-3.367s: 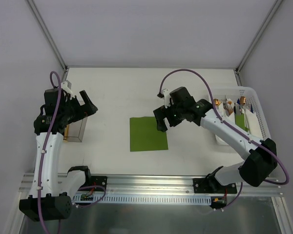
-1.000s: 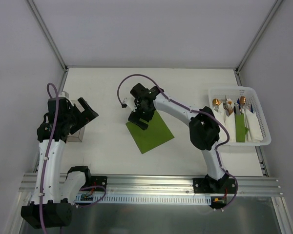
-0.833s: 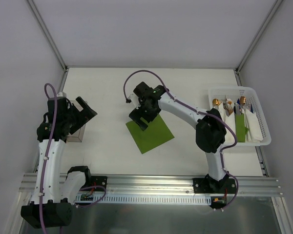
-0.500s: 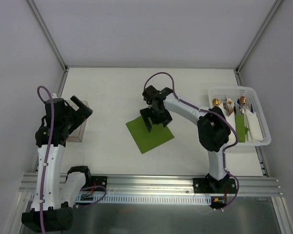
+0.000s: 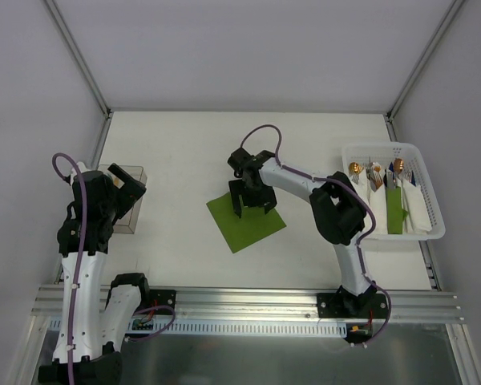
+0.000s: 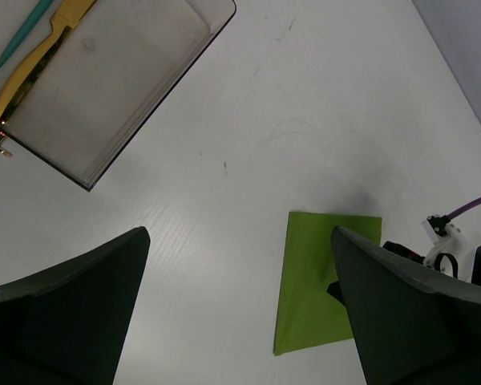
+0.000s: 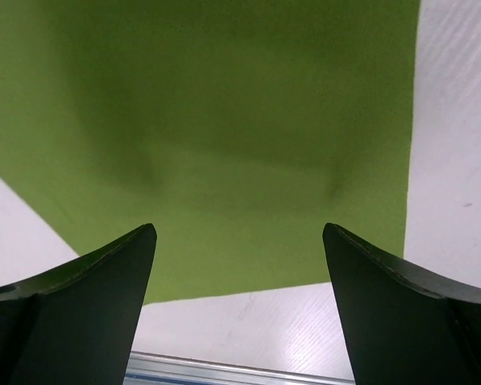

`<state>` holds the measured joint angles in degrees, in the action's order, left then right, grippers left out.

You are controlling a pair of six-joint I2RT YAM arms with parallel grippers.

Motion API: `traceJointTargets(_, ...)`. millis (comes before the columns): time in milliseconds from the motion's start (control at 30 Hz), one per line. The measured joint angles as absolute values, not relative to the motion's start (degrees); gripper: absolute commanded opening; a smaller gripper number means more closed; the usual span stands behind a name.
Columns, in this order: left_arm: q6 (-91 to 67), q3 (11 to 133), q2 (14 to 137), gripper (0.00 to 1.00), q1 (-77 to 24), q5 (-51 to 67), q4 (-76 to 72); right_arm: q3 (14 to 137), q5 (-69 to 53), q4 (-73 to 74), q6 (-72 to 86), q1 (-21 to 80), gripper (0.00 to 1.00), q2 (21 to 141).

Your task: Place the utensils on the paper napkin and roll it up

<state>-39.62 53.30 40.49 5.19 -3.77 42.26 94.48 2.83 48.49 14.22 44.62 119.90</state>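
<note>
Starting at the near edge of the table (image 5: 184,152), along the metal rail (image 5: 240,301) carrying both arm bases. Moving outward, meeting the paper napkin (image 5: 248,226) first: olive-green, flat on the white surface near the middle, turned cornerwise. Poised over its middle, the right gripper (image 5: 252,205), pointing down, fingers spread wide and clasping nothing. Seen through the right wrist camera as green paper filling the gap between two dark fingertips (image 7: 80,321), with faint dents in the sheet; impossible to tell whether touching the paper or just above it.

Off to the left, about level with the napkin but well apart from it, the left gripper (image 6: 239,233), likewise released to full spread and empty, hanging over the table near a smoky clear tray (image 6: 120,80). Inside that tray, a yellow pen-like piece (image 6: 32,66) and a teal stick (image 6: 20,36) side by side.

Farther right, against the table's right edge, a white basket (image 5: 434,216), well apart from the napkin. Lodged in it, the utensils (image 5: 376,172), gold spoon bowls and fork heads bunched at the far end, with white paper sheets (image 5: 418,210) and a second green strip (image 5: 395,210) lying alongside.
</note>
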Motion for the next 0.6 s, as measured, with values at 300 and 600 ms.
traceJointTargets(300,-39.62,53.30,42.68,0.99,5.19,-4.86,42.24,95.24,4.58,48.18,11.77,45.47,0.85,123.61)
traceJointTargets(600,-38.92,53.32,47.64,0.99,5.19,-4.05,42.19,100.22,3.77,48.21,-0.64,45.47,0.86,126.52)
